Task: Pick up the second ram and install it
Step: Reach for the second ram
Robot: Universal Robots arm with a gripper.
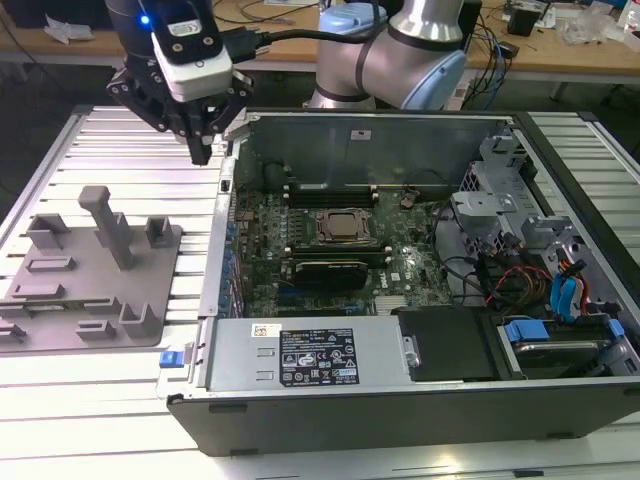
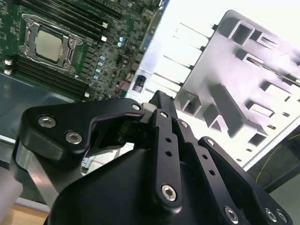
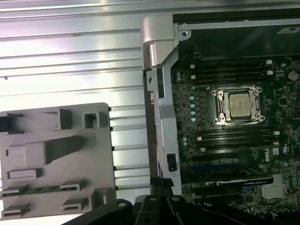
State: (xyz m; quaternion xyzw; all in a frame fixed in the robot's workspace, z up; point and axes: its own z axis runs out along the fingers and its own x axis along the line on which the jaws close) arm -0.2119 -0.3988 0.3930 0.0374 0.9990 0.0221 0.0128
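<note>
Second ram lies lengthwise in a slot of the grey fixture; the hand hangs high off the fixture's far corner, pressed together, holding nothing.

My pincer is matte black, built of angular linked bars. In the second wrist view those bars carry round silver screws and small holes. Above the pincer sits a white-and-grey wrist housing with a blue light. A black cable runs towards my silver arm, which has a pale blue joint cap.
</note>
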